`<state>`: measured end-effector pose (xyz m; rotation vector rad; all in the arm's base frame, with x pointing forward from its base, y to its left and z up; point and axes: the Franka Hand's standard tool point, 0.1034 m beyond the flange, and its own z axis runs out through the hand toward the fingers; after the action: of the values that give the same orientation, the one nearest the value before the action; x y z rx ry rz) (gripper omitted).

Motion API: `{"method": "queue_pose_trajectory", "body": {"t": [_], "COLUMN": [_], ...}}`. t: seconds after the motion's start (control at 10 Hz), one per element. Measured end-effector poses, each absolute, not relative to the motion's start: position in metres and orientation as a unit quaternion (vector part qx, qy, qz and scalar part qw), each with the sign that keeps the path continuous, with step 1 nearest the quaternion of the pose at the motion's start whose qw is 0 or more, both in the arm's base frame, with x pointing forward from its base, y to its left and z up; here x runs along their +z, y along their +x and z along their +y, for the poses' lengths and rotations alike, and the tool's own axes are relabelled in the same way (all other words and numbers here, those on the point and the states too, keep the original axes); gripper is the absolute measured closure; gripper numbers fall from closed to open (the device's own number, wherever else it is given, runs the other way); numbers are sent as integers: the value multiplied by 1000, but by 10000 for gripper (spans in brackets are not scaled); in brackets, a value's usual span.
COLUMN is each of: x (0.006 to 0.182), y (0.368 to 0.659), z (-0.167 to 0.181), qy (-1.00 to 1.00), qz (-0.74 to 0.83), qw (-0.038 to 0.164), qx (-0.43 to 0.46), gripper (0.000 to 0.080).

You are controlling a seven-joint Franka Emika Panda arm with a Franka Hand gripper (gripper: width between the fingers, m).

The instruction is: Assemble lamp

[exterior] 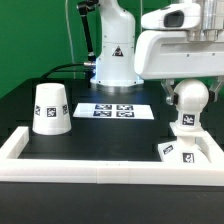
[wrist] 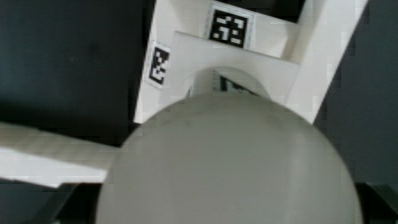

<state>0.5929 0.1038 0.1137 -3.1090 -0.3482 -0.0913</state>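
Note:
The round white bulb (exterior: pixel 190 98) is held upright in my gripper (exterior: pixel 188 88), whose jaws are shut on its globe. Its neck points down onto the flat square base (exterior: pixel 180 152), which lies against the white frame at the exterior view's right; I cannot tell whether the neck is seated. In the wrist view the bulb (wrist: pixel 222 150) fills the picture between my gripper's jaws (wrist: pixel 222 205), and the tagged base (wrist: pixel 231 45) shows beyond it. The tapered shade (exterior: pixel 50 108) stands mouth down at the exterior view's left, apart from the gripper.
The marker board (exterior: pixel 112 110) lies flat in the middle of the black table, in front of the arm's pedestal (exterior: pixel 115 60). A white rail-like frame (exterior: pixel 100 166) runs along the front and both sides; it also shows in the wrist view (wrist: pixel 45 150).

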Motion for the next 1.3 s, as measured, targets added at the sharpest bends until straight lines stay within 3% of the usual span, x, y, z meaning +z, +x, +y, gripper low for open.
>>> {"method": "queue_pose_trajectory", "body": {"t": [0.7, 1.3], "x": [112, 112], "y": [588, 585], "z": [100, 99], "qy": [-977, -900], "qz": [211, 434], "qw": [13, 39], "qx": [-18, 12], "gripper": [220, 220]}}
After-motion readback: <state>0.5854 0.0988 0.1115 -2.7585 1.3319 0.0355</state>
